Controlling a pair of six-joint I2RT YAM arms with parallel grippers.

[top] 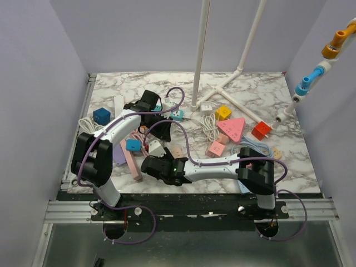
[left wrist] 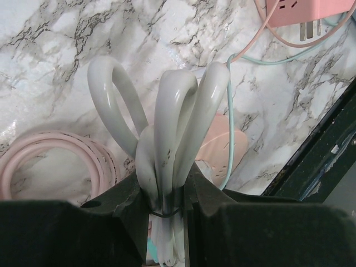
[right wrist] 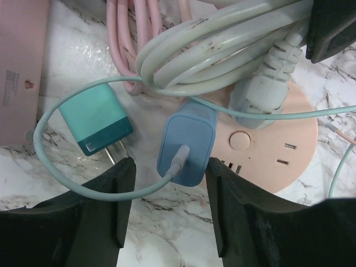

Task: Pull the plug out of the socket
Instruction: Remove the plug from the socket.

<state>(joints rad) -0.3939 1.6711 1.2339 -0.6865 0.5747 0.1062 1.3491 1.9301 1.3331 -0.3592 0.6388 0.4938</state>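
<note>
In the right wrist view a light blue plug [right wrist: 186, 147] with a pale cable stands in a round pink socket [right wrist: 278, 144]. My right gripper [right wrist: 169, 167] straddles this plug with its jaws partly apart. The right finger is against the plug's side and the left finger stands clear of it. My left gripper [left wrist: 164, 186] is shut on a tied bundle of grey-white cable [left wrist: 172, 111], held up over the socket. From above, the left gripper [top: 158, 130] hovers just behind the right gripper [top: 150, 164] at the table's front left.
Beside the plug lie a teal charger [right wrist: 97, 119], a pink cable coil [right wrist: 130, 22] and a pink power strip [right wrist: 19, 61]. A grey-white plug [right wrist: 258, 92] also sits in the socket. Further off are a pink triangular socket [top: 232, 129], coloured cubes and a white pole stand [top: 198, 55].
</note>
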